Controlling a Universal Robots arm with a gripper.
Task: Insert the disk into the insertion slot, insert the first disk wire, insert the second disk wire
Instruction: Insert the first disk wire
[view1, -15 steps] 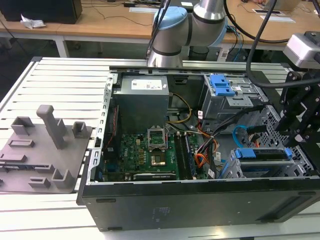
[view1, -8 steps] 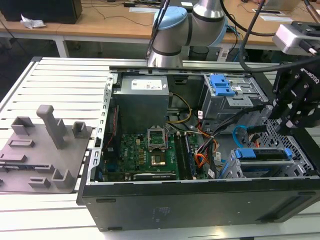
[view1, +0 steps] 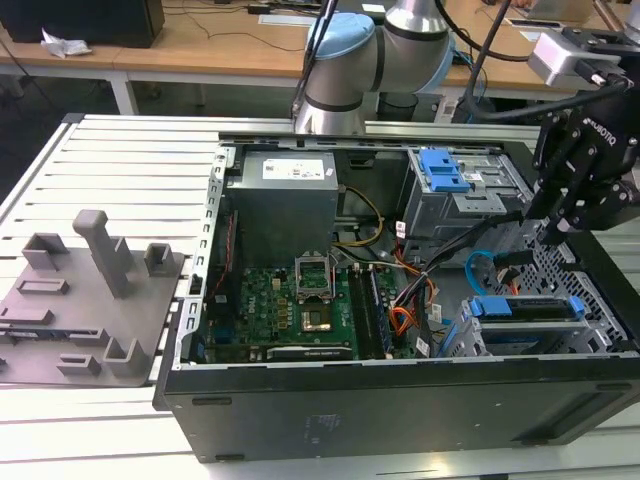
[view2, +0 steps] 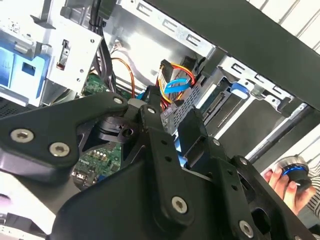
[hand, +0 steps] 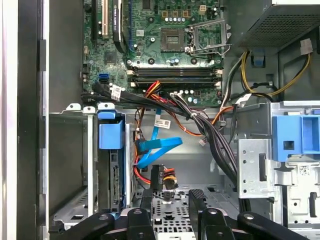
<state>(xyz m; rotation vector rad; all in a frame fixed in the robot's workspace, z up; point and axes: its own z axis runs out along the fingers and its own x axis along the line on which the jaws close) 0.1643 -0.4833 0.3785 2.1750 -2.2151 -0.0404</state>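
The disk (view1: 524, 308) sits in the insertion slot (view1: 468, 345). The gripper (hand: 170, 201), fingers (hand: 198, 199) apart, hovers at a black connector (hand: 159, 176). The first-wire step seems in hand, and it calls for square alignment.

A white printed label (view1: 298, 168) is seen on the power supply (view1: 285, 205), white lettering (view1: 598, 130) on the gripper (view1: 556, 232), and small white tags (hand: 161, 123) on the cables (hand: 205, 131). Only the gripper's lettering can be made out.
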